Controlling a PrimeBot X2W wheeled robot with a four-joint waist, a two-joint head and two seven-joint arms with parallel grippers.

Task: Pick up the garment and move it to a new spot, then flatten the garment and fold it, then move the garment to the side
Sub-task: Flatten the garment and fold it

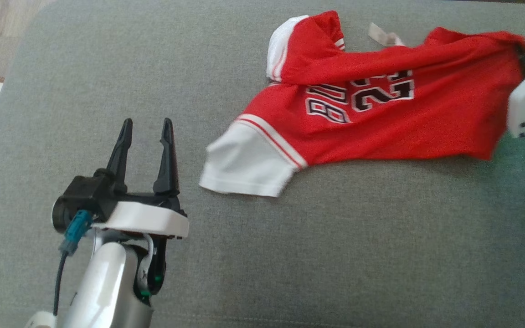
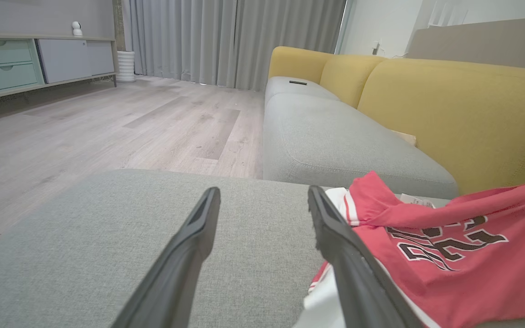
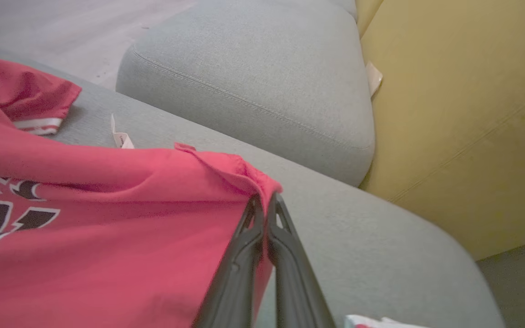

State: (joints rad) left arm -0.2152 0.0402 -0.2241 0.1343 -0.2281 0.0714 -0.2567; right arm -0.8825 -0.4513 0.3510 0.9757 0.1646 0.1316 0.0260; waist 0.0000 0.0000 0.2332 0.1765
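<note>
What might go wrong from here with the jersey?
1. The right pincer is shut on only a thin edge of the jersey, so the cloth may slip out during a lift.
2. The left pincer is open and apart from the white sleeve. A one-sided lift would likely leave the jersey hanging bunched.
3. The jersey's top is folded over its lettering, and dragging may deepen that fold and make flattening harder.
</note>
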